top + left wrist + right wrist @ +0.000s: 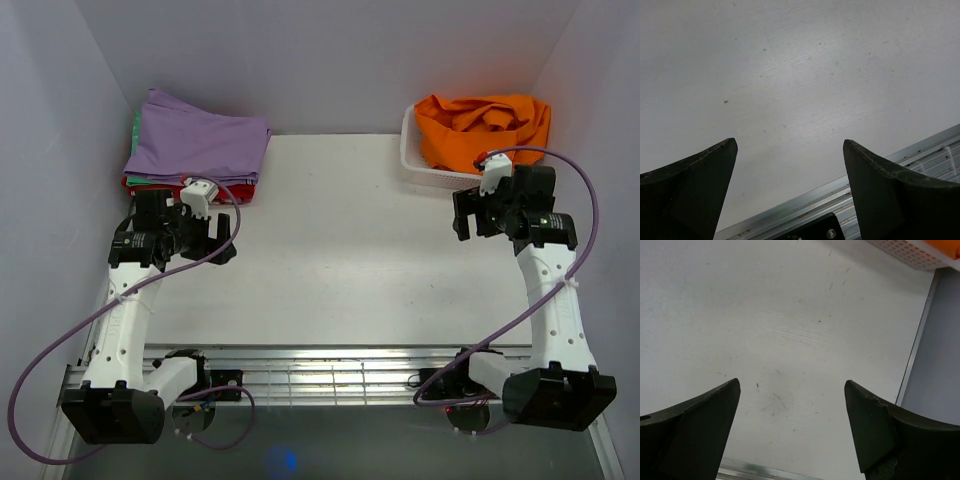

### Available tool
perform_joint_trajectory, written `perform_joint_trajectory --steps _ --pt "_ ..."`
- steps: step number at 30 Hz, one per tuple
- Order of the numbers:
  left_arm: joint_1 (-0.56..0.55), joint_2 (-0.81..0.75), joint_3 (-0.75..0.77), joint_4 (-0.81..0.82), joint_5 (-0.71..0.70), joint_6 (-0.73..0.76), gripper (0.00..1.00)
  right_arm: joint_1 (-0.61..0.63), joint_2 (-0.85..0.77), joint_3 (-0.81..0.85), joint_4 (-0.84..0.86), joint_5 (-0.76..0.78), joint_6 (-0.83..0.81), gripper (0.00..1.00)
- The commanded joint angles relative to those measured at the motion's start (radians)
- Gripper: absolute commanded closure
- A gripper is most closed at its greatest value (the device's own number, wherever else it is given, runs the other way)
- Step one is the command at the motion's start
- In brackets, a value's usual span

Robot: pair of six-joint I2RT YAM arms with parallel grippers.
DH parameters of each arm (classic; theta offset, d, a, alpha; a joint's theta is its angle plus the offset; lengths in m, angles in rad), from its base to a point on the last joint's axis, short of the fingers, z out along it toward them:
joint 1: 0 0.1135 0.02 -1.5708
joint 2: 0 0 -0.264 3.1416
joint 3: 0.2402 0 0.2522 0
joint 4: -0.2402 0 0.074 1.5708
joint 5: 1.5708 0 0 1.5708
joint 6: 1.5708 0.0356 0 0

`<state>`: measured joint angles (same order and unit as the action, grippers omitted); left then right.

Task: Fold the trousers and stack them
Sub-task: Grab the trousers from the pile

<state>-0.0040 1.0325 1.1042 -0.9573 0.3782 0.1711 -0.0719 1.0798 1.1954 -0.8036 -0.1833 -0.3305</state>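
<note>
Orange trousers [485, 122] sit bunched up and unfolded in a white perforated basket [409, 152] at the far right corner of the worktop [350, 250]. The cloth fills the basket, heaps above the rim and hangs over its right side.

Far left corner: a stack of folded garments. The lilac-purple one [200, 140] is on top, a red one [150, 184] is at the bottom, and a green edge [133, 122] shows betw. them on the left side. Stack and basket are well apart, w/ bare worktop betw. them.

Left gripper [222, 238] hangs over the worktop just near of the stack's near right corner — jaws spread wide, nothing in them. The left wrist view shows only bare worktop betw. its dark fingers [700, 185], and the metal rail [920, 150] along the near edge.

Right gripper [468, 215] hangs just near of the basket, close to its near side. Its jaws are also spread wide and hold nothing. In the right wrist view its fingers [880, 430] frame bare, lightly scuffed worktop. A corner of the basket w/ a sliver of orange cloth shows at top right, and the side wall [940, 365] runs down the right edge. Neither gripper touches the trousers.
</note>
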Motion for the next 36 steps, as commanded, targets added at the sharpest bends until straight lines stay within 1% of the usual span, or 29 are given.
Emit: perform_joint_trajectory --steps 1,3,4,5,6,7,8,9,10,11,12,13,15,16,18,19,20,22,23,25,29,33,36 --pt "-0.001 0.020 0.054 0.029 0.030 -0.021 0.02 -0.005 0.126 0.133 0.162 0.103 0.065 0.10" --pt "-0.001 0.049 0.089 0.022 0.056 -0.038 0.02 -0.005 0.211 0.257 0.214 0.140 0.088 0.10" --pt "-0.001 0.057 0.098 0.020 0.077 -0.044 0.02 -0.005 0.308 0.309 0.218 0.151 0.099 0.10" --pt "0.001 0.066 0.109 0.020 0.085 -0.050 0.02 -0.005 0.360 0.366 0.219 0.157 0.110 0.10" --pt "-0.001 0.072 0.129 0.020 0.093 -0.061 0.02 -0.005 0.406 0.474 0.221 0.165 0.113 0.10" --pt "0.001 0.083 0.137 0.020 0.099 -0.065 0.02 -0.005 0.492 0.521 0.227 0.168 0.110 0.10" --pt "0.001 0.087 0.146 0.020 0.105 -0.070 0.02 -0.005 0.532 0.565 0.234 0.174 0.105 0.10" --pt "0.001 0.092 0.154 0.020 0.106 -0.076 0.02 -0.005 0.570 0.652 0.241 0.179 0.099 0.10" --pt "-0.001 0.095 0.167 0.020 0.108 -0.081 0.02 -0.005 0.651 0.699 0.236 0.179 0.084 0.10" --pt "-0.001 0.100 0.172 0.020 0.113 -0.082 0.02 -0.005 0.696 0.746 0.228 0.180 0.073 0.10" --pt "-0.001 0.101 0.174 0.022 0.113 -0.082 0.02 -0.005 0.735 0.839 0.221 0.180 0.062 0.10" --pt "-0.001 0.101 0.172 0.022 0.113 -0.082 0.02 -0.005 0.814 0.884 0.202 0.179 0.032 0.10" --pt "0.001 0.103 0.164 0.022 0.111 -0.085 0.02 -0.005 0.885 0.972 0.181 0.180 -0.010 0.10" --pt "-0.001 0.101 0.152 0.023 0.110 -0.087 0.02 -0.005 0.948 1.039 0.179 0.217 -0.030 0.10" --pt "-0.001 0.094 0.137 0.028 0.108 -0.088 0.02 -0.006 0.989 1.063 0.211 0.286 -0.096 0.10" --pt "0.001 0.090 0.128 0.031 0.113 -0.085 0.02 -0.009 1.005 1.035 0.242 0.301 -0.119 0.10" --pt "0.001 0.089 0.109 0.032 0.116 -0.079 0.02 -0.019 1.005 1.006 0.326 0.314 -0.166 0.10" --pt "0.001 0.081 0.099 0.035 0.133 -0.071 0.02 -0.028 1.006 0.956 0.407 0.344 -0.220 0.10" --pt "-0.001 0.080 0.089 0.037 0.139 -0.065 0.02 -0.031 1.008 0.917 0.482 0.363 -0.278 0.10" --pt "0.001 0.077 0.083 0.042 0.151 -0.064 0.02 -0.035 1.032 0.908 0.535 0.422 -0.326 0.10" --pt "0.001 0.074 0.068 0.048 0.163 -0.061 0.02 -0.068 1.086 0.954 0.550 0.475 -0.372 0.10" --pt "0.001 0.078 0.060 0.039 0.191 -0.033 0.02 -0.081 1.117 0.928 0.547 0.551 -0.415 0.10" --pt "0.001 0.078 0.057 0.041 0.206 -0.027 0.02 -0.095 1.147 0.918 0.547 0.553 -0.398 0.10"
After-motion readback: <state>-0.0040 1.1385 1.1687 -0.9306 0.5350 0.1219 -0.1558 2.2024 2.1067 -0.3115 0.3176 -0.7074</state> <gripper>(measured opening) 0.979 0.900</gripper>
